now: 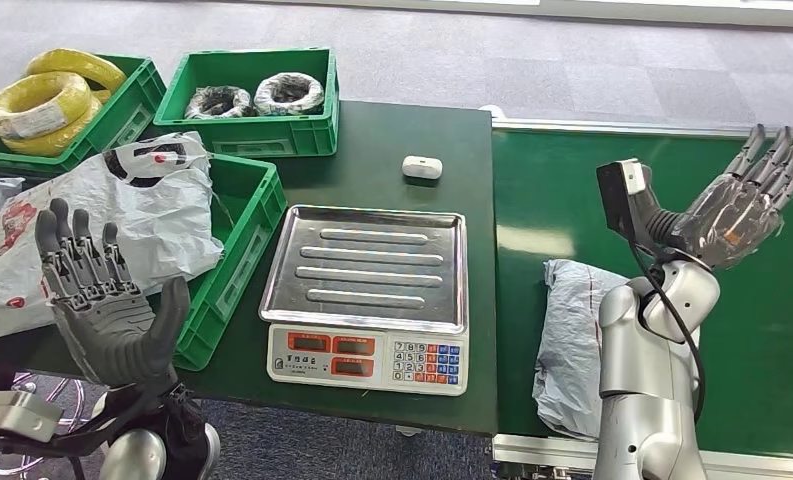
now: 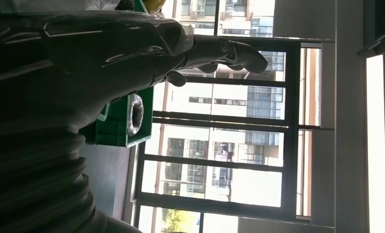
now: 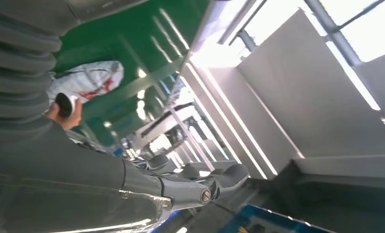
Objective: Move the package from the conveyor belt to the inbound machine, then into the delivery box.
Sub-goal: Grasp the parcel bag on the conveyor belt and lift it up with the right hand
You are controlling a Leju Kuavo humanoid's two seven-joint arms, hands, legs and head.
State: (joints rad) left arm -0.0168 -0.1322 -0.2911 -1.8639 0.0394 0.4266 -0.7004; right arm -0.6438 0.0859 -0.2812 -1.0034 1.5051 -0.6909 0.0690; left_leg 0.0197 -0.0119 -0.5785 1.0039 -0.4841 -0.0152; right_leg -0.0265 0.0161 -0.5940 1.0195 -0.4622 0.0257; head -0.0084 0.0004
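A grey plastic package (image 1: 570, 340) lies on the green conveyor belt (image 1: 572, 190) at its near end, partly hidden behind my right arm. My right hand (image 1: 744, 205) is raised above the belt, beyond the package, with its fingers spread and nothing in it; its fingertips (image 3: 214, 182) show in the right wrist view. The inbound machine, a scale with a steel tray (image 1: 372, 265), stands bare on the dark green table. My left hand (image 1: 97, 295) is held up at the table's near left with fingers straight, empty, and appears as a dark hand (image 2: 132, 48) in the left wrist view.
A green crate (image 1: 247, 225) left of the scale holds white printed bags (image 1: 122, 215). Two more crates hold yellow cable (image 1: 42, 100) and dark coils (image 1: 262, 95). A small white device (image 1: 422, 167) lies behind the scale. Farther along the belt a person's hand (image 3: 64, 110) holds a dark object near another bag (image 3: 91, 80).
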